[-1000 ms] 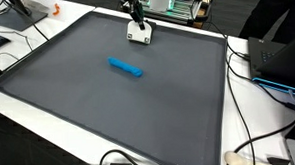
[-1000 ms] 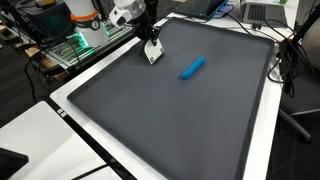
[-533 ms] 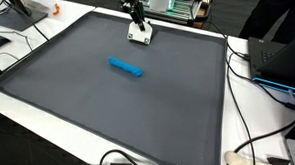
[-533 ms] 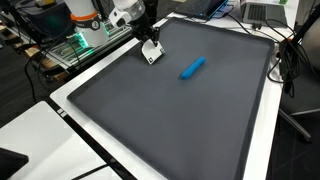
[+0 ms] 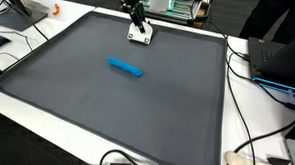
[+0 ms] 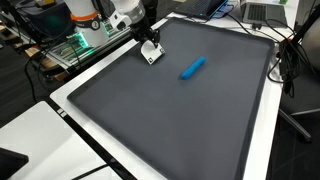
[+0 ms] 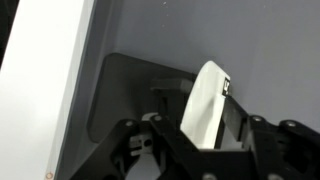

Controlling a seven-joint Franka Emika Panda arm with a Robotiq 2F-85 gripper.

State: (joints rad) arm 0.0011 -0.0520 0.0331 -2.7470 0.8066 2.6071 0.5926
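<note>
The work in hand centres on the white block (image 5: 138,35), and from how things lie it looks close to finished, or only just begun: the block sits low on the grey mat (image 5: 88,105) rather than lifted above it. The gripper (image 5: 137,23) hangs directly over it. In the wrist view the gripper (image 7: 205,140) has its jaws partly apart, one on each side of the block (image 7: 205,100). Whether the pads press on the block or stand just clear of it, I cannot tell; the margin on either side is too thin and dark to read. So at most a loose hold, and I judge that the block bears on the mat.

The block lies at the mat's far edge in an exterior view, just inside its rim and close to the robot's base. A dark stand touches it. A blue marker (image 5: 126,67) lies flat near the mat's middle, well apart from the block and from the gripper, and it looks untouched.

The block itself is small, plain white and flat-faced, with a rounded top corner and a small dark mark near its upper edge in the wrist view. There it appears to lean to one side rather than stand square. In both exterior views it reads as a pale, squat piece below the gripper (image 6: 148,40), casting little shadow on the mat. The mat covers most of the white counter (image 5: 49,122).
</note>
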